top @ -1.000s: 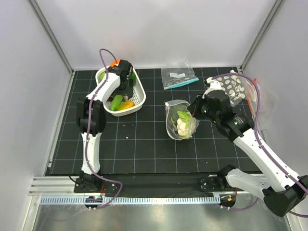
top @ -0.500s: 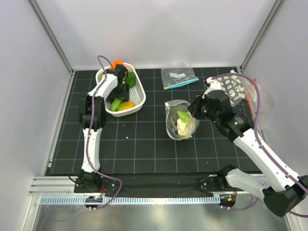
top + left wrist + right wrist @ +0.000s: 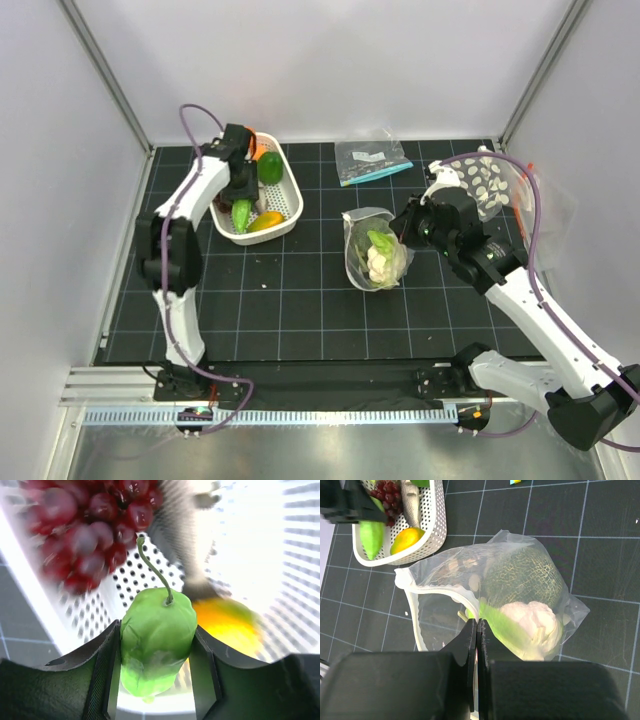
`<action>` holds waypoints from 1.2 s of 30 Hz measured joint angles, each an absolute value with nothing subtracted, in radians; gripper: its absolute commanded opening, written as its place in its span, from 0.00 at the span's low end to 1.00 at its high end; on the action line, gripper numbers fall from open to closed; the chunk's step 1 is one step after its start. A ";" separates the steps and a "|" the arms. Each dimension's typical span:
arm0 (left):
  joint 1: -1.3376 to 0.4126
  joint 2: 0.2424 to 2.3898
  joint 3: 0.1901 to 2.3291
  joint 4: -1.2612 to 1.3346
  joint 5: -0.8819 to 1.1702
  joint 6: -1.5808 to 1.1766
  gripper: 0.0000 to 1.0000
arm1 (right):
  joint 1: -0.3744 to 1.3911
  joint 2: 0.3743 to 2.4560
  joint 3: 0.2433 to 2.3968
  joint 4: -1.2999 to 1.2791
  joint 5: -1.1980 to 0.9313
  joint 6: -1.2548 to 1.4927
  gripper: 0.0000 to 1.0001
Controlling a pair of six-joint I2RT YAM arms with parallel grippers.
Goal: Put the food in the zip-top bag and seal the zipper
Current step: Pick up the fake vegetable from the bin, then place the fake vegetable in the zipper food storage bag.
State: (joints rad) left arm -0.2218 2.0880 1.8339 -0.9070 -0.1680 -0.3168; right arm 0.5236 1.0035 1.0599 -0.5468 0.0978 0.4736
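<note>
In the left wrist view a green pepper (image 3: 160, 620) with a curled stem sits squeezed between both jaws of my left gripper (image 3: 156, 645). From above, that gripper (image 3: 240, 195) is over the white basket (image 3: 296, 205) with the pepper (image 3: 241, 214) under it. My right gripper (image 3: 477, 625) is shut on the zipper (image 3: 440, 587), the white rim of the zip-top bag (image 3: 375, 250), and holds the mouth open toward the basket. Inside the bag lie a dark green melon (image 3: 520, 575), a white cauliflower (image 3: 535, 620) and a green piece.
The basket also holds dark red grapes (image 3: 90, 525), a yellow-orange fruit (image 3: 265, 221) and a round green piece (image 3: 269, 167). A small clear bag with a teal strip (image 3: 372, 160) lies at the back. A dotted bag (image 3: 490, 185) lies at the right wall.
My left gripper has risen slightly over the basket, and its jaws have closed in on the green pepper. The right arm and the bag have stayed still.
</note>
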 measured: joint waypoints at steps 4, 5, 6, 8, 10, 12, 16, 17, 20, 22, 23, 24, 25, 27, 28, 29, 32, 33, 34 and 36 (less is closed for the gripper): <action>-0.245 1.857 1.710 -0.784 -0.131 -0.336 0.31 | 0.524 1.003 1.058 -0.546 0.096 0.474 0.01; -0.255 1.811 1.684 -0.748 -0.117 -0.337 0.30 | 0.524 1.004 1.057 -0.546 0.093 0.474 0.01; -0.266 1.771 1.657 -0.704 -0.100 -0.338 0.28 | 0.524 1.006 1.056 -0.546 0.090 0.474 0.01; -0.293 1.711 1.604 -0.628 -0.062 -0.340 0.27 | 0.524 1.011 1.056 -0.545 0.086 0.474 0.01; -0.326 1.670 1.534 -0.544 -0.031 -0.342 0.27 | 0.524 1.018 1.056 -0.545 0.079 0.474 0.01; -0.368 1.628 1.439 -0.461 0.004 -0.349 0.26 | 0.524 1.025 1.056 -0.545 0.072 0.474 0.01; -0.464 1.553 1.278 -0.334 0.041 -0.355 0.20 | 0.524 1.050 1.058 -0.547 0.054 0.478 0.01; -0.490 1.533 1.250 -0.305 0.044 -0.351 0.18 | 0.524 1.056 1.059 -0.548 0.050 0.480 0.01; -0.569 1.468 1.190 -0.218 0.043 -0.325 0.09 | 0.524 1.081 1.069 -0.559 0.036 0.490 0.01; -0.607 1.425 1.164 -0.167 0.039 -0.306 0.01 | 0.524 1.097 1.080 -0.563 0.027 0.498 0.01; -0.624 1.397 1.145 -0.128 0.038 -0.298 0.00 | 0.524 1.106 1.086 -0.566 0.018 0.501 0.01; -0.634 1.369 1.125 -0.097 0.038 -0.290 0.00 | 0.524 1.113 1.090 -0.567 0.013 0.503 0.01; -0.639 1.342 1.106 -0.069 0.038 -0.282 0.00 | 0.524 1.119 1.093 -0.567 0.006 0.505 0.01; -0.640 1.292 1.066 -0.010 0.039 -0.274 0.00 | 0.524 1.126 1.094 -0.569 -0.004 0.508 0.01; -0.640 1.273 1.050 0.014 0.041 -0.271 0.00 | 0.524 1.129 1.096 -0.570 -0.008 0.509 0.01; -0.640 1.248 1.029 0.043 0.046 -0.263 0.00 | 0.524 1.131 1.098 -0.572 -0.012 0.511 0.01; -0.648 1.209 0.987 0.117 0.067 -0.246 0.00 | 0.524 1.141 1.112 -0.577 -0.025 0.515 0.01; -0.654 1.201 0.977 0.137 0.079 -0.239 0.00 | 0.524 1.147 1.119 -0.579 -0.033 0.519 0.01; -0.662 1.196 0.969 0.157 0.092 -0.227 0.00 | 0.524 1.152 1.127 -0.579 -0.042 0.522 0.01; -0.681 1.195 0.961 0.192 0.126 -0.200 0.00 | 0.524 1.164 1.142 -0.580 -0.062 0.530 0.01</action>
